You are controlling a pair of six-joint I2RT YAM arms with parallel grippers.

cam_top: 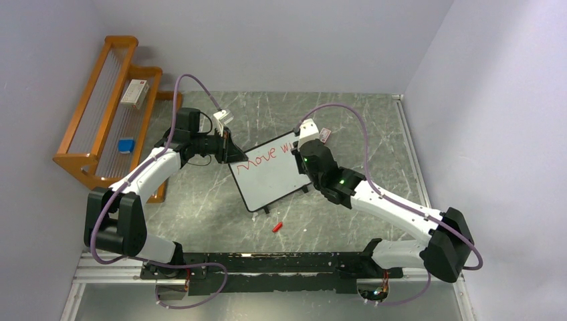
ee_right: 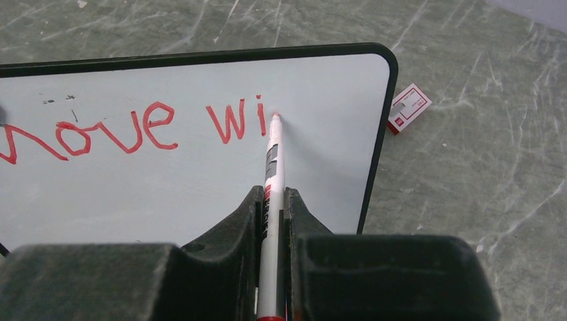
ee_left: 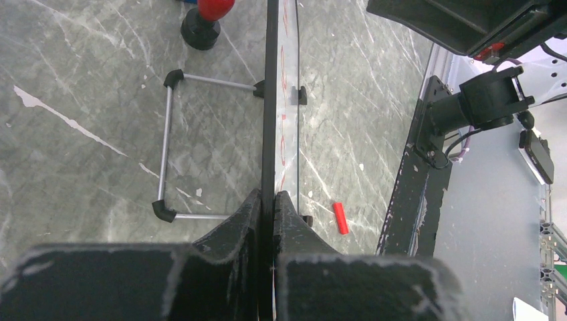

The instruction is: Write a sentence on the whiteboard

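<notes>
Red-inked white marker (ee_right: 273, 157), pinched in your right gripper (ee_right: 274, 200), touches the black-framed white whiteboard (ee_right: 167, 180); your left gripper (ee_left: 269, 200) clamps its edge, steadying it.

The whiteboard (ee_right: 167, 180) is white with a black frame and red letters. The pen (ee_right: 273, 167) is white. The counter (cam_top: 214, 214) is streaky grey.
</notes>
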